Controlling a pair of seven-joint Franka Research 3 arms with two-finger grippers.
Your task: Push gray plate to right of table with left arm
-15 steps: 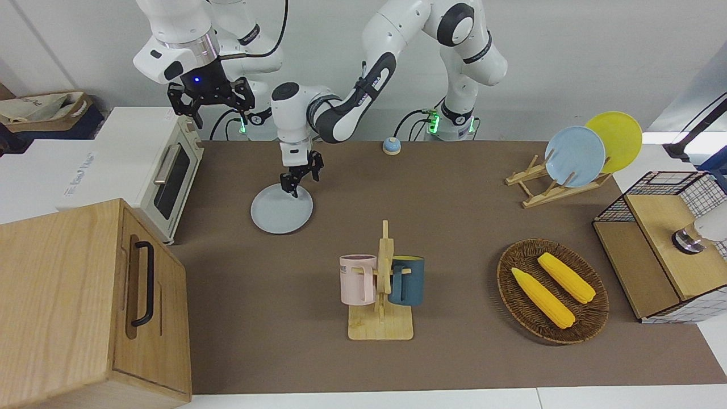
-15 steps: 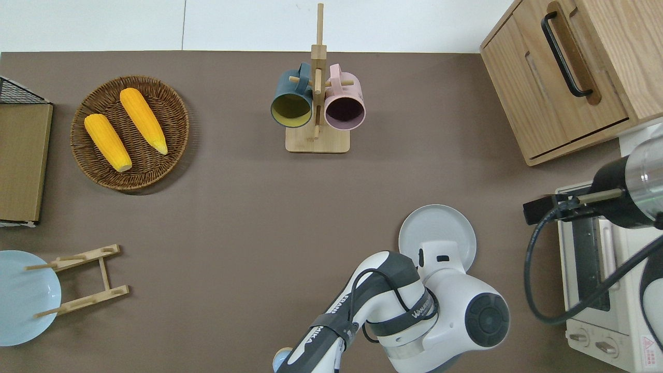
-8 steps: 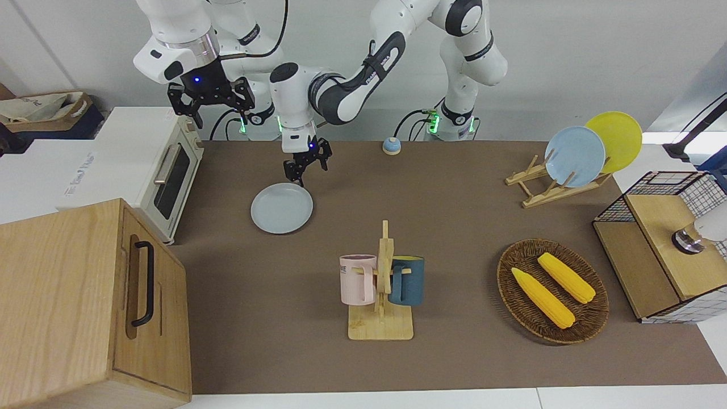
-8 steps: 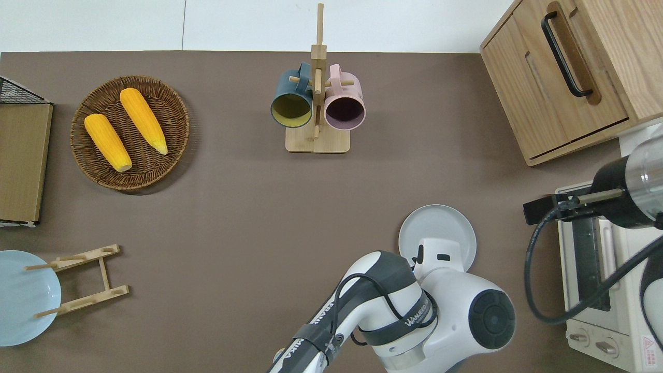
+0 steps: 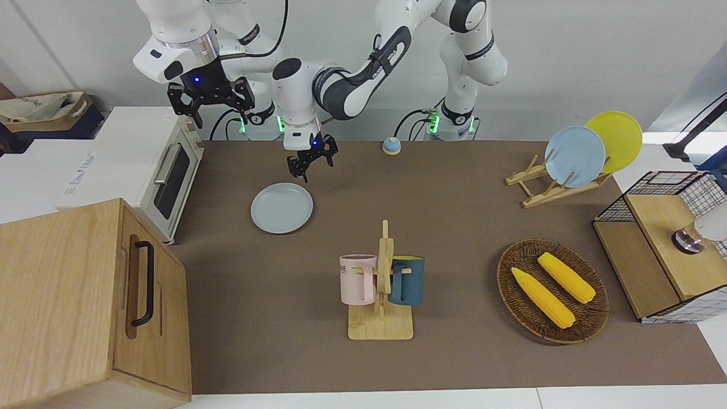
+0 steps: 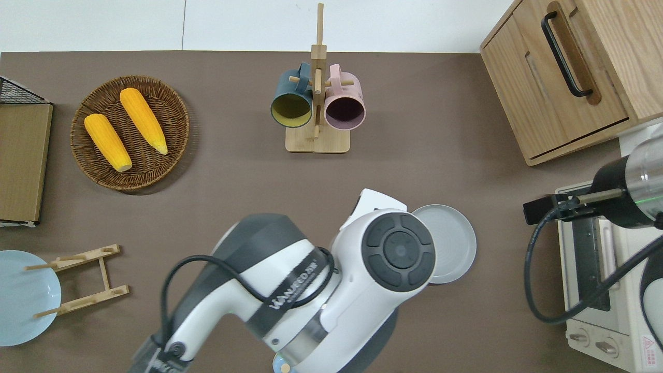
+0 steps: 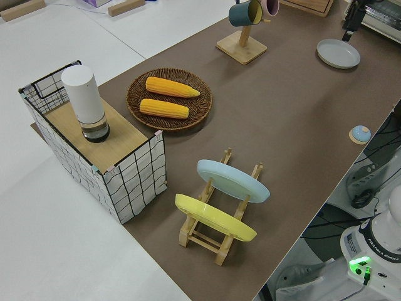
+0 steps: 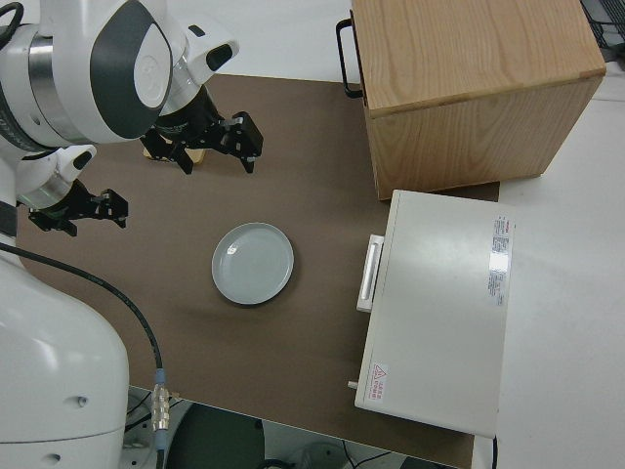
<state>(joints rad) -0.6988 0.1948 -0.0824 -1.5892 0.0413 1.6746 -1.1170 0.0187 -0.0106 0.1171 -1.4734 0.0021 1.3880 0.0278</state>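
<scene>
The gray plate [image 5: 281, 208] [image 6: 453, 243] [image 8: 253, 263] lies flat on the brown table [image 5: 454, 227], toward the right arm's end and close to the toaster oven. My left gripper [image 5: 311, 159] [image 8: 80, 211] hangs open in the air, clear of the plate, with nothing between its fingers. It is off the plate's rim on the side toward the left arm's end. In the overhead view the left arm's own bulk hides that gripper and covers part of the plate. The right gripper [image 5: 211, 104] is open and its arm is parked.
A white toaster oven [image 5: 164, 170] and a wooden cabinet [image 5: 85, 301] stand at the right arm's end. A mug rack [image 5: 381, 289] is mid-table. Toward the left arm's end stand a corn basket [image 5: 552, 291], a plate rack [image 5: 545, 187] and a wire basket [image 5: 664, 244]. A small blue knob [image 5: 391, 146] lies near the robots.
The left gripper has risen off the gray plate's rim and moved across toward the left arm's end. The plate has stayed in place.
</scene>
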